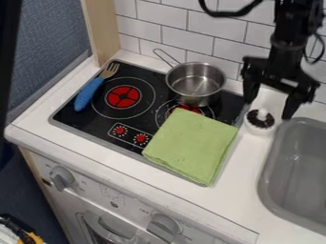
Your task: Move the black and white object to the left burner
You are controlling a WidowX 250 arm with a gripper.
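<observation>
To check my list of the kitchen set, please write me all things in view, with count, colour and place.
Black and white object: one, on counter between cooktop and sink
Saucepan: one, silver, cooktop's back right
Fork: one, blue handle, cooktop's left side
Folded cloth: one, green, cooktop's front right
Cooktop: one, black, on counter
Burners: two, red centres, on cooktop; right one partly covered
Small knobs: two, red, cooktop's front
Sink: one, grey, right
Counter: one, white
Dials: two, grey, cabinet front
Wall tiles: several, white, behind
Post: one, wooden, back left
Arm: one, black, upper right
Gripper: one, black, fingers apart above the object
</observation>
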